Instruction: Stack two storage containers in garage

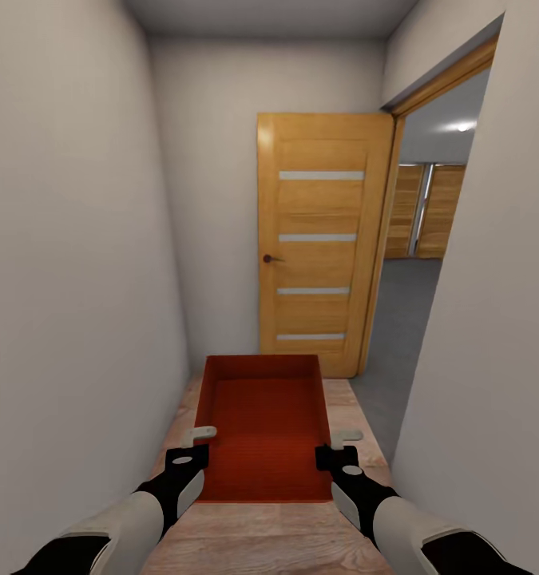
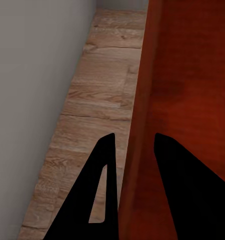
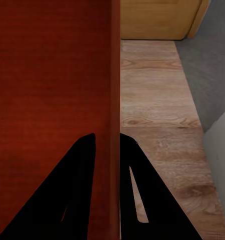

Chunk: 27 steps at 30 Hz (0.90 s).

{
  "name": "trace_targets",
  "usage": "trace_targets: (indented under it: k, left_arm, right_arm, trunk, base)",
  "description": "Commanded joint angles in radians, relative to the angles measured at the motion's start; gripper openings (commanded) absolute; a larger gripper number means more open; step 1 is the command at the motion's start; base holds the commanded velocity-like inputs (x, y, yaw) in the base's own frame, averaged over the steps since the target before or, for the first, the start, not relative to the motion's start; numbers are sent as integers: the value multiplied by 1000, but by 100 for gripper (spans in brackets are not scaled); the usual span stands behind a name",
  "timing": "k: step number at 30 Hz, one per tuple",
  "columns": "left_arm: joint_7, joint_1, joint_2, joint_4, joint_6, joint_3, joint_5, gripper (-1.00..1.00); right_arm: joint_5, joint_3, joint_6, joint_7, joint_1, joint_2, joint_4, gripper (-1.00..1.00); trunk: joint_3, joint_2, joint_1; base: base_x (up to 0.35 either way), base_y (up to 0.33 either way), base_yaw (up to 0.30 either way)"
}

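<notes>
Container: I have one orange-red storage container (image 1: 263,427) held out in front of me at 12 o'clock, open top up, its finely ribbed inside showing, above the wood-plank floor (image 1: 261,543) of a narrow corridor.
Left gripper (image 1: 196,435): at about 9 o'clock of the container, on its left long wall; in the left wrist view the two dark fingers (image 2: 100,195) straddle that wall, one outside and one inside, partly open around it.
Right gripper (image 1: 342,438): at about 3 o'clock of the container, on the right long wall; in the right wrist view its fingers (image 3: 137,195) sit one on each side of the wall (image 3: 115,100).
Grip: both grippers have hold of the same container, finger gaps wider than the wall.
Door: an orange-wood door (image 1: 323,239) with four glass slats stands open at 12 o'clock beyond the container, swung back against the end wall.
Doorway: at 1 to 2 o'clock, the opening (image 1: 421,263) leads into a room with a dark grey concrete floor (image 1: 401,319) and wood panels at the back.
Walls: pale wall (image 1: 69,279) close on my 9 o'clock side, another (image 1: 501,359) close at 3 o'clock.
</notes>
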Motion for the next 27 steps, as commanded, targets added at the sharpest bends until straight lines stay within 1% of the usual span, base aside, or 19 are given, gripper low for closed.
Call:
trace_targets:
  k: [1, 27]
  left_arm:
    - [5, 0, 44, 3, -2, 20, 7, -100]
    - [5, 0, 44, 3, -2, 20, 7, -100]
  right_arm:
    - [-4, -66, -43, -19, -2, -8, -2, -100]
    - [-4, -66, -44, -19, -2, -8, -2, -100]
  trunk:
    - [-1, -1, 1]
    - [-1, -1, 1]
  base:
    - [326, 0, 0]
    - [326, 0, 0]
